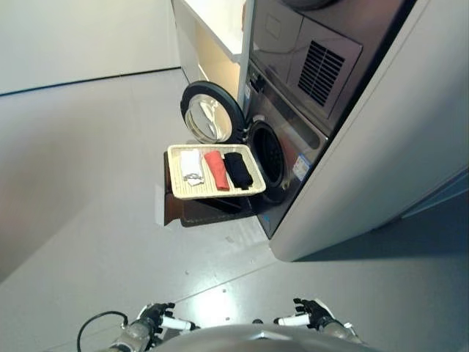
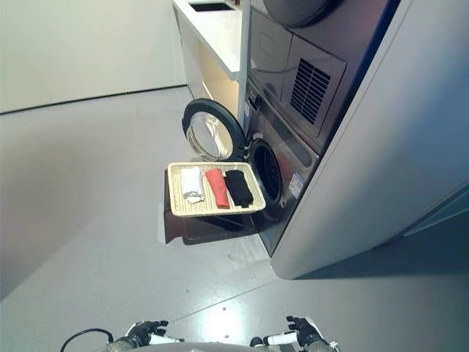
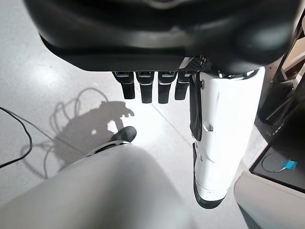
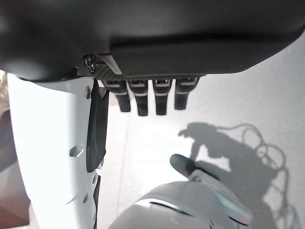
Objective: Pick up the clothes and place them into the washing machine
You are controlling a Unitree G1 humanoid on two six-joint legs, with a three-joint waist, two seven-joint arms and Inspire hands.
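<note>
From up here I see three folded clothes lying side by side in a cream tray [image 1: 174,192]: a white piece [image 1: 191,166], a red piece [image 1: 216,170] and a black piece [image 1: 237,169]. The tray sits on a dark low stand [image 1: 192,209] on the floor, right in front of the washing machine [image 1: 293,143], whose round door [image 1: 211,112] hangs open beside the drum opening [image 1: 268,154].

I judge the clothes light, soft and limp. A fold will sag and trail once lifted, so I would pinch each piece through its full thickness near the middle, bunching the cloth and not just lifting a top layer. The black piece lies nearest the drum opening and looks like the easiest first pick.

Both hands are low at my sides and well apart from the tray, with bare floor between them and the clothes. My left hand [image 3: 151,88] hangs with its fingers straight and relaxed, holding nothing; the wrist view shows only floor past them. My right hand [image 4: 152,98] is the same, fingers loose, side by side and empty. I need to walk closer before either hand can reach the tray.
</note>
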